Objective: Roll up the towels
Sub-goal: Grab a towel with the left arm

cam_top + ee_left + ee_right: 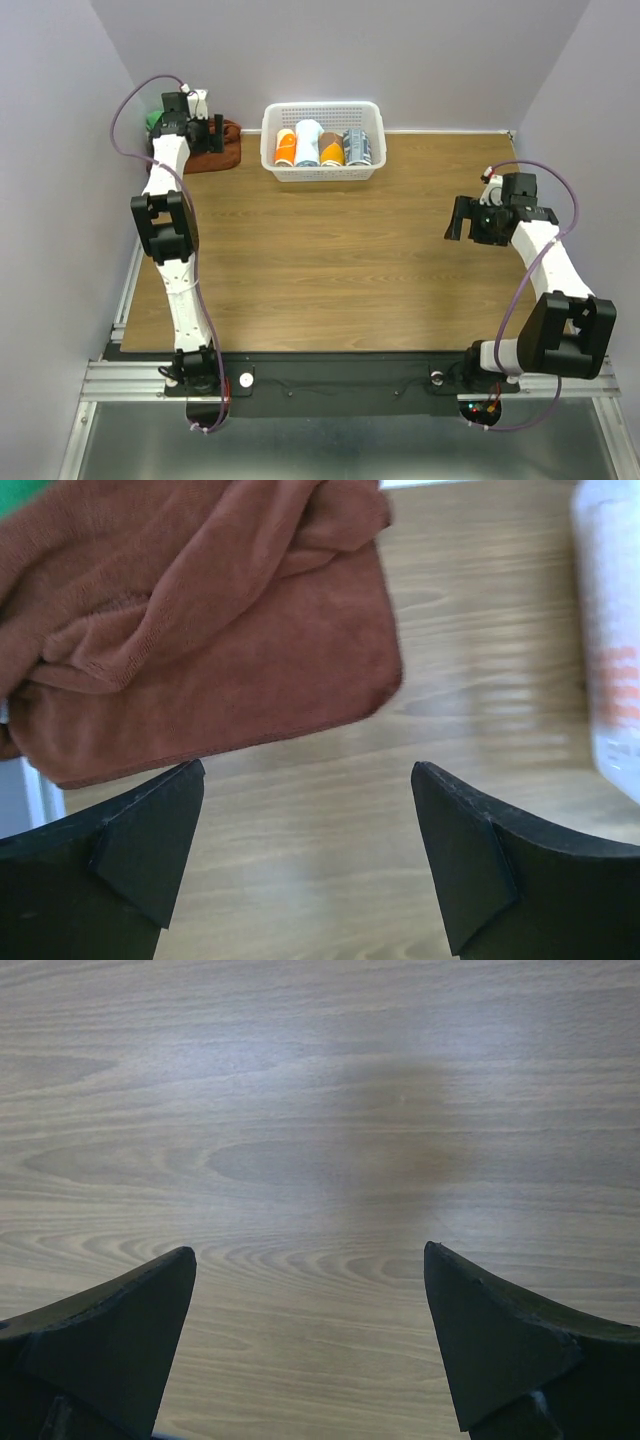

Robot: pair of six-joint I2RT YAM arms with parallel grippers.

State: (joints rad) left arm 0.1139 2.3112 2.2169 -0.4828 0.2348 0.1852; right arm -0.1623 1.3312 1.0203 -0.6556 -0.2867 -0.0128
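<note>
Status: task partly done, by my reading.

Done: four rolls (320, 148) stand side by side in the basket (322, 174) at the middle of the far edge. They look like finished towels, though I cannot confirm that each is one.

Outstanding: the brown towel (218, 150) lies crumpled at the far left corner of the table (340, 270), folded over itself in loose ridges and neither spread nor rolled. A green towel (153, 121) shows behind it, hard against the corner. Only a sliver is visible, so I cannot tell its condition. I judge that at least these two remain.

Left gripper (308, 768): jaws wide apart and empty, poised over bare wood just off the brown towel's near hem. No contact with the cloth. The basket wall shows at the right margin of my left wrist view, near but apart from the towel.

Right gripper (308, 1250): jaws wide apart and empty, over bare wood near the right edge, well apart from every towel.

Assessment: the step in hand is picking up the brown towel. It needs drawing out of the corner and flattening on open wood before any rolling. The bunched folds are the main risk, since a pinch may catch one layer only.
</note>
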